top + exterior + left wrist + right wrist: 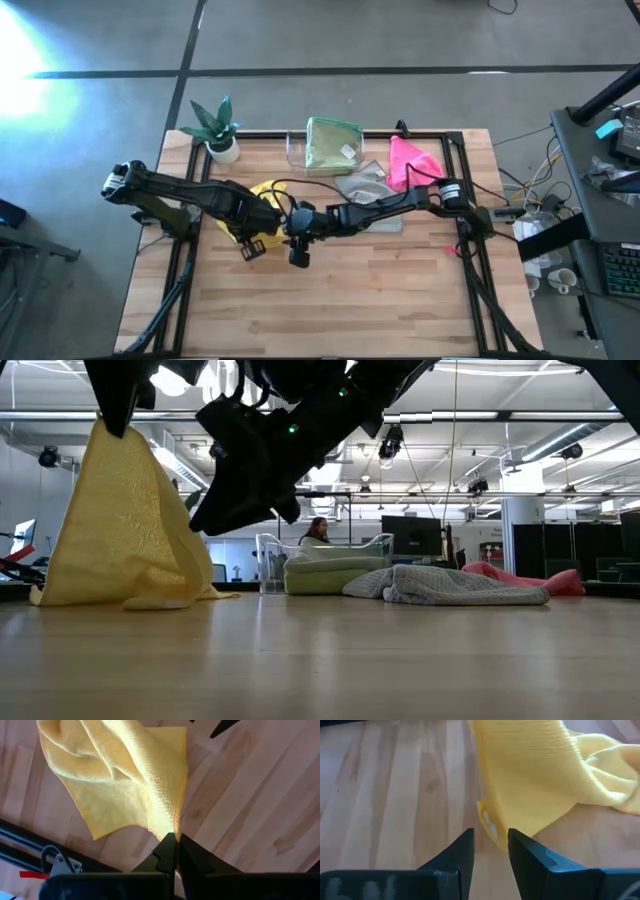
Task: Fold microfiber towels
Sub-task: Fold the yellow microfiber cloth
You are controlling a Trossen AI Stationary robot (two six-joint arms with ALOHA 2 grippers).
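Wooden planks are making up the table [380,300], with a potted plant [217,127] sitting at its far left corner and a big open room with ceiling lights showing behind it in the low view. A person [319,531] is sitting way back there. The left pincer [175,840] is clamped tight on a corner of the yellow towel [262,195], holding it up so it's hanging like a tent, with its lower edge bunching on the table [125,530]. The right pincer [490,842] is hovering just beside the dangling edge of that towel with its fingers [465,845] parted, and they're gripping nothing. Both arms are meeting near the middle of the table. Further back, the grey towel [365,185] is lying crumpled, the pink towel [410,160] is lying just beside it to the right, and a green towel [332,145] is sitting in the clear tray [294,150].
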